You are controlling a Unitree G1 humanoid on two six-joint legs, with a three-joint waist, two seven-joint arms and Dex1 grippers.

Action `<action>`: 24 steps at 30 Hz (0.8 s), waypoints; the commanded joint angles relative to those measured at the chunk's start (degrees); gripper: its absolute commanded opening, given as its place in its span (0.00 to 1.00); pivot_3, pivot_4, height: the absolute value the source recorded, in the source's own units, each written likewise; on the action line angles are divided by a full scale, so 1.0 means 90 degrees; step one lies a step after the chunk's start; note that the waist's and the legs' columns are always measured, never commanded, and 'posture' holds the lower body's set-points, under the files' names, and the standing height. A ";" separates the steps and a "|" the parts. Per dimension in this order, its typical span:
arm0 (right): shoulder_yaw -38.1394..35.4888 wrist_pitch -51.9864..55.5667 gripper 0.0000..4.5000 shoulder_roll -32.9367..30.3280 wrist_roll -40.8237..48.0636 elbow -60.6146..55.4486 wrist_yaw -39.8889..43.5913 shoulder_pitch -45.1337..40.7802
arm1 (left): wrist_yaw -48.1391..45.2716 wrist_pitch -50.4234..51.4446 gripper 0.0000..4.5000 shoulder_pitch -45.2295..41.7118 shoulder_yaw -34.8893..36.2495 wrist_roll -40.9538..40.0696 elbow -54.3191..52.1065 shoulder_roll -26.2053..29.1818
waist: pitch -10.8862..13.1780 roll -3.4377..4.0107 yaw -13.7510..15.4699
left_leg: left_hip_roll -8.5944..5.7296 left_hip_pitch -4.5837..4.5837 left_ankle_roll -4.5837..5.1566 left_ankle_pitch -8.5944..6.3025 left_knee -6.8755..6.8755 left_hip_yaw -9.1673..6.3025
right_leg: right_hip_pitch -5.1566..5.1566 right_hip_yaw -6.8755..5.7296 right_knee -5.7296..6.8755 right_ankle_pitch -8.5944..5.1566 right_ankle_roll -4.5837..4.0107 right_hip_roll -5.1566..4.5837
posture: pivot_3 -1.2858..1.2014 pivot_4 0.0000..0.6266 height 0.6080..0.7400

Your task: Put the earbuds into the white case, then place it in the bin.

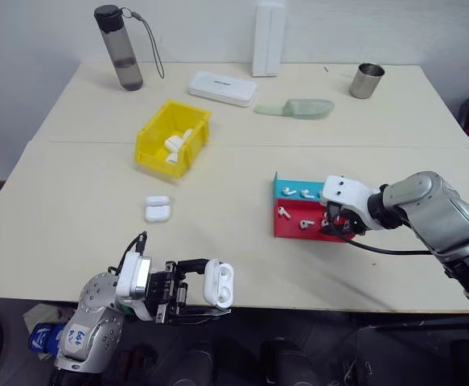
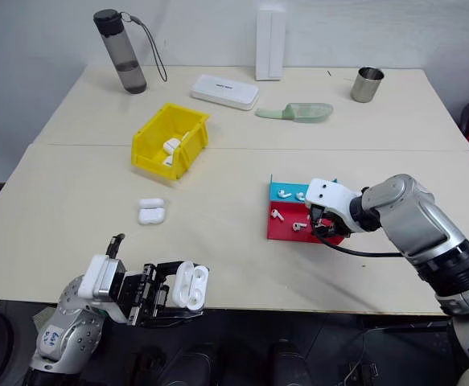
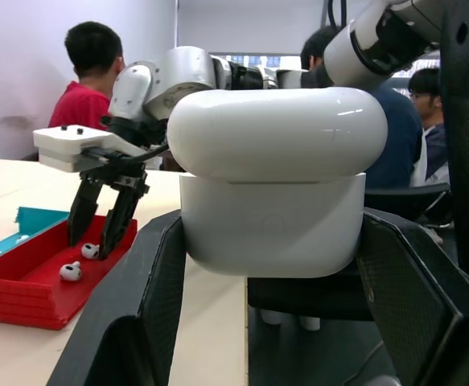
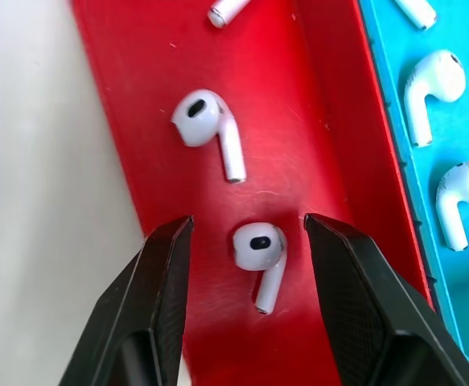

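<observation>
Two arms are at work at once, so let's take them in turn. Lower left of the head view, the left gripper [image 1: 192, 294] is clamped on the white case [image 1: 218, 284], lid hinged open, held just off the near table edge. Centre right, the right gripper [image 4: 248, 241] hangs nose-down over the red tray [image 4: 129, 104], its fingers [image 4: 163, 273] parted and straddling one earbud [image 4: 260, 256] without touching it. A second earbud [image 4: 210, 129] lies just above it in the wrist picture, and more sit in the teal tray [image 4: 387, 96] alongside.

That bud looks feather-light, hard and glossy, so I'd say it will squirt out of a careless pinch. Best hold, to my eye, is across the rounded head, not the thin stem, with gentle pressure; the tray wall close by leaves little room for the outer finger.

Upper left of the head view, the yellow bin [image 1: 155, 147] waits with several cases already inside, and one spare case rests on the table [image 1: 73, 225] below it
</observation>
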 commanded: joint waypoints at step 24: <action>0.0010 -0.0291 0.49 0.0252 -0.0619 0.0390 0.0444 -0.0118 | 0.0154 -0.0068 0.61 0.0045 0.0034 -0.0072 -0.0249 0.0108 | 0.0000 -0.0001 -0.0060 | -0.0006 -0.0036 -0.0005 0.0003 0.0009 0.0006 | -0.0053 0.0003 0.0045 0.0001 0.0002 -0.0006 | 0.52 0.24 1.00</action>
